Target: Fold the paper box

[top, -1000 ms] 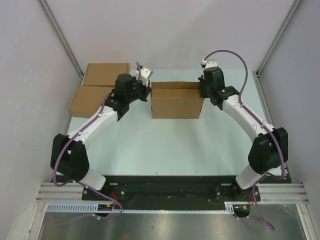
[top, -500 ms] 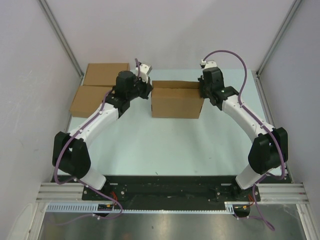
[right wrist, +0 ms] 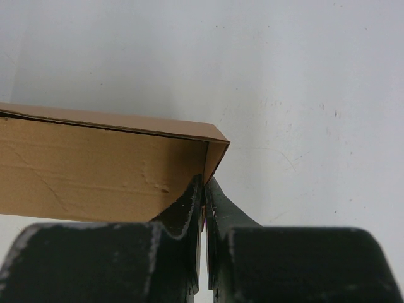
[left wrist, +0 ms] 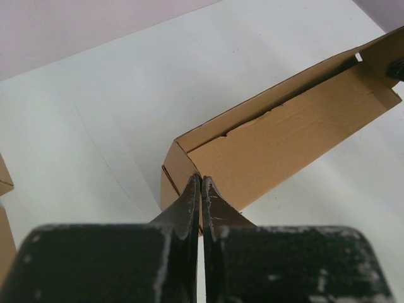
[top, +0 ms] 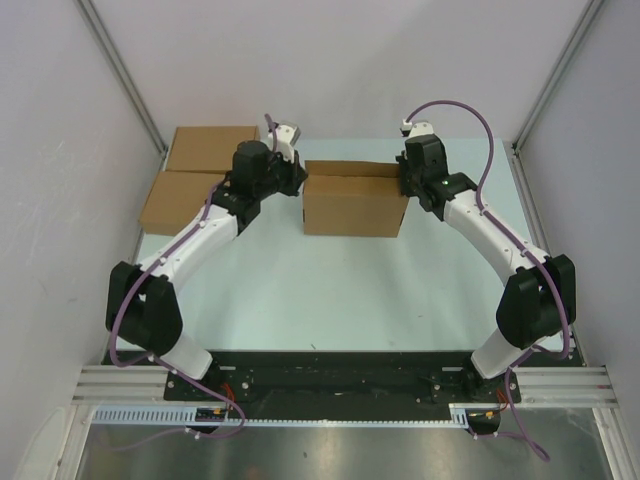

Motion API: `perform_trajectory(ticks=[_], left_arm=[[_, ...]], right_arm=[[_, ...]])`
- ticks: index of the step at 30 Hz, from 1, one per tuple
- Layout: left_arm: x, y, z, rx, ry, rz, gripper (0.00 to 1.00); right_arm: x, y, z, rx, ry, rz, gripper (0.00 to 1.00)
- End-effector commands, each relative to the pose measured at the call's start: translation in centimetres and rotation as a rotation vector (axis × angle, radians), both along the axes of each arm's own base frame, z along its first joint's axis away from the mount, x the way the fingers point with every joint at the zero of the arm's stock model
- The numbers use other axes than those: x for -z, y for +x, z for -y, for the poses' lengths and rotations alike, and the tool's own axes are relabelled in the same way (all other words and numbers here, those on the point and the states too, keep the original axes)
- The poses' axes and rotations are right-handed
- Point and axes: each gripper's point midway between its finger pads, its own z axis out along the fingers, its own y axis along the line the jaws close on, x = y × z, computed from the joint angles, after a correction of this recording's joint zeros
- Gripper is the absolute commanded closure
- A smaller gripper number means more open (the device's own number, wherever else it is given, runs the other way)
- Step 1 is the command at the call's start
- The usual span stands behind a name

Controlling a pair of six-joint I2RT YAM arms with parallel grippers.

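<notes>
The paper box (top: 353,205) stands on the table's middle back as a brown, made-up box with its top open. My left gripper (top: 299,181) is at its left end. In the left wrist view this gripper (left wrist: 201,180) is shut, with the box's thin left side wall between the fingers, and its tips touch the box's (left wrist: 284,139) left corner. My right gripper (top: 404,181) is at the right end. In the right wrist view it (right wrist: 204,182) is shut on the thin side wall of the box (right wrist: 95,170), which runs down between the fingers.
Two other flat brown boxes lie at the back left, one (top: 212,148) behind the other (top: 180,200), close to my left arm's elbow. White walls with metal posts (top: 120,70) close in the table on three sides.
My left wrist has shifted a little to the left and back at the box's left end. The box and the right arm have stayed put.
</notes>
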Motion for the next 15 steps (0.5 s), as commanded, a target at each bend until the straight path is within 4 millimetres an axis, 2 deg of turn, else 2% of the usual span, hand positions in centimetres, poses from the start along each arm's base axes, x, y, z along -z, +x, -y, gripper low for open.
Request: perform_trajectory(ticks=[1, 5, 15], left_arm=[[-4.2, -1.0, 3.7, 0.125, -0.112, 0.048, 1.0], [-5.0, -0.7, 3.5, 0.119, -0.115, 0.059, 1.0], [-2.8, -0.6, 1.7, 0.076, 0.003, 0.053, 1.0]], right_arm=[[1.9, -1.7, -4.2, -0.153, 0.05, -0.072, 0.95], [2.0, -1.7, -4.1, -0.151, 0.042, -0.074, 0.96], [2.0, -1.8, -4.3, -0.154, 0.041, -0.074, 0.96]])
